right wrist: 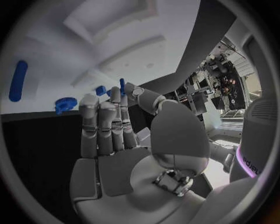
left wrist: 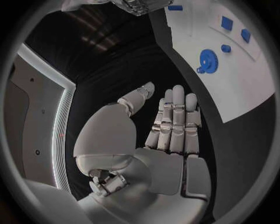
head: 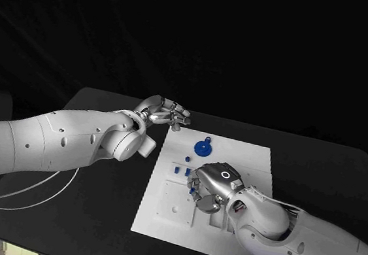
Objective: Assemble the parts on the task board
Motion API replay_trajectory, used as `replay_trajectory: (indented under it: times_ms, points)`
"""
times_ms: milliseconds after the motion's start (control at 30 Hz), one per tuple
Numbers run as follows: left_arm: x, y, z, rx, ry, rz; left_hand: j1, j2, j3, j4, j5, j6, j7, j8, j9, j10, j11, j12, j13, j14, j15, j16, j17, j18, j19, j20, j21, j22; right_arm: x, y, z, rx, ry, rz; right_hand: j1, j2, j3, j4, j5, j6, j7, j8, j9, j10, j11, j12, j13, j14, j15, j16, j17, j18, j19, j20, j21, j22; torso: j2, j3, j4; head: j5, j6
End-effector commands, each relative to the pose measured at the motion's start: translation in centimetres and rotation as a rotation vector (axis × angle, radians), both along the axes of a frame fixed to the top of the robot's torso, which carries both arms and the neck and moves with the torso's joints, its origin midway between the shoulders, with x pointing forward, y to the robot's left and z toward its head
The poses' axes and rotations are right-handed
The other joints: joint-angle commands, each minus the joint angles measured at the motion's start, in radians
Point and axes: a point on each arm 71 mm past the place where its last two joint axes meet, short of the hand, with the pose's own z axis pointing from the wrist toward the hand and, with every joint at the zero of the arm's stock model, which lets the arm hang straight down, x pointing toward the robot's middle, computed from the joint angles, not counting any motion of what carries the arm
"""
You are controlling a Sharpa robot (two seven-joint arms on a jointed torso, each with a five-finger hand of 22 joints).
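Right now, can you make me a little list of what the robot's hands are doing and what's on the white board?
Left hand: left hand hovers over the black table beside the board's far left corner, fingers apart, holding nothing.
Right hand: right hand is over the middle of the task board; it holds a small blue part.
Biggest part: blue gear lies on the board's far end.
Other parts: small blue pieces lie near the board's left edge, next to the right hand.
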Motion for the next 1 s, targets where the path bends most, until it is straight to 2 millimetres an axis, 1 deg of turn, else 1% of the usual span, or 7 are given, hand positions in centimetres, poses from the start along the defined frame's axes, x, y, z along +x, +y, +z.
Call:
replay_trajectory:
  times_ms: [33, 133, 233, 367, 633, 833, 1000]
  points:
    - [0.0, -0.2, 0.2, -0.011, -0.010, -0.001, -0.005, 0.005, -0.004, 0.000, -0.006, 0.002, 0.005, 0.006, -0.001, -0.007, 0.000, -0.001, -0.001, 0.008, 0.002, -0.002, 0.002, 0.008, -0.001, -0.004, -0.004, 0.001, -0.3, 0.3, -0.3, -0.028, -0.011, 0.015, -0.001, 0.008, 0.007, 0.001, 0.004, 0.006, -0.003, 0.002, 0.001, 0.007, 0.002, -0.002, 0.002, 0.000, -0.006, -0.001, -0.002, 0.094, -0.001, -0.007, 0.005, 0.019, 0.001, 0.0016, -0.0023, 0.006, -0.004]
    - [0.0, -0.3, 0.2, -0.012, -0.009, -0.003, -0.006, 0.006, -0.004, 0.001, -0.006, 0.002, 0.005, 0.006, -0.001, -0.007, 0.000, -0.001, -0.001, 0.008, 0.002, -0.003, 0.002, 0.008, -0.001, -0.004, -0.004, 0.001, -0.4, 0.3, -0.6, -0.031, -0.005, 0.015, -0.001, 0.008, 0.007, 0.001, 0.004, 0.006, -0.003, 0.002, 0.001, 0.007, 0.002, -0.002, 0.002, 0.000, -0.006, -0.001, -0.002, 0.094, -0.001, -0.007, 0.005, 0.019, 0.000, 0.0013, -0.0018, 0.008, -0.008]
    - [0.0, -0.3, 0.2, -0.012, -0.008, -0.004, -0.006, 0.006, -0.004, 0.001, -0.006, 0.002, 0.005, 0.006, -0.001, -0.007, 0.000, -0.001, -0.001, 0.008, 0.002, -0.003, 0.002, 0.008, -0.001, -0.004, -0.004, 0.001, -0.4, 0.3, -0.8, -0.035, 0.000, 0.016, -0.001, 0.008, 0.007, 0.001, 0.004, 0.006, -0.003, 0.002, 0.001, 0.007, 0.002, -0.002, 0.002, 0.001, -0.006, -0.001, -0.002, 0.094, -0.001, -0.007, 0.005, 0.019, 0.000, 0.0000, -0.0011, 0.009, -0.010]
    - [0.0, -0.2, 0.2, -0.011, -0.007, -0.002, -0.006, 0.006, -0.004, 0.001, -0.006, 0.002, 0.005, 0.006, -0.001, -0.007, 0.000, -0.001, -0.001, 0.008, 0.002, -0.004, 0.003, 0.008, -0.001, -0.004, -0.005, 0.001, -0.5, 0.2, -1.0, -0.038, 0.004, 0.013, -0.001, 0.008, 0.007, 0.000, 0.004, 0.006, -0.003, 0.002, 0.001, 0.008, 0.002, -0.003, 0.002, 0.001, -0.006, -0.002, -0.002, 0.094, 0.000, -0.007, 0.005, 0.019, 0.000, 0.0007, -0.0021, 0.012, -0.014]
    - [0.0, -0.3, 0.2, -0.011, -0.006, -0.004, -0.006, 0.006, -0.004, 0.001, -0.006, 0.001, 0.005, 0.006, -0.002, -0.007, 0.000, -0.001, -0.001, 0.008, 0.002, -0.005, 0.003, 0.008, -0.001, -0.004, -0.005, 0.002, -0.5, 0.2, -1.4, -0.044, 0.011, 0.013, -0.002, 0.008, 0.007, 0.000, 0.004, 0.007, -0.003, 0.002, 0.001, 0.008, 0.002, -0.003, 0.002, 0.001, -0.006, -0.002, -0.002, 0.094, 0.000, -0.007, 0.006, 0.018, 0.000, 0.0002, -0.0015, 0.015, -0.018]
    - [0.0, -0.2, 0.2, -0.011, -0.006, -0.004, -0.006, 0.006, -0.004, 0.002, -0.006, 0.001, 0.005, 0.007, -0.002, -0.008, 0.001, -0.001, -0.001, 0.008, 0.002, -0.005, 0.004, 0.008, -0.001, -0.004, -0.005, 0.002, -0.6, 0.3, -1.6, -0.044, 0.015, 0.016, -0.002, 0.009, 0.007, 0.000, 0.004, 0.007, -0.003, 0.002, 0.001, 0.008, 0.002, -0.004, 0.003, 0.002, -0.006, -0.002, -0.002, 0.094, 0.000, -0.007, 0.006, 0.018, 0.000, -0.0001, -0.0021, 0.016, -0.018]
    - [0.0, -0.3, 0.1, -0.011, -0.005, -0.006, -0.006, 0.006, -0.005, 0.002, -0.006, 0.001, 0.005, 0.007, -0.002, -0.008, 0.001, -0.001, 0.000, 0.009, 0.002, -0.006, 0.004, 0.008, -0.001, -0.003, -0.006, 0.002, -0.7, 0.5, -1.9, -0.043, 0.019, 0.019, -0.002, 0.009, 0.007, -0.001, 0.004, 0.007, -0.003, 0.002, 0.001, 0.009, 0.002, -0.004, 0.003, 0.002, -0.006, -0.002, -0.002, 0.094, 0.000, -0.008, 0.006, 0.018, 0.000, -0.0002, -0.0020, 0.019, -0.021]
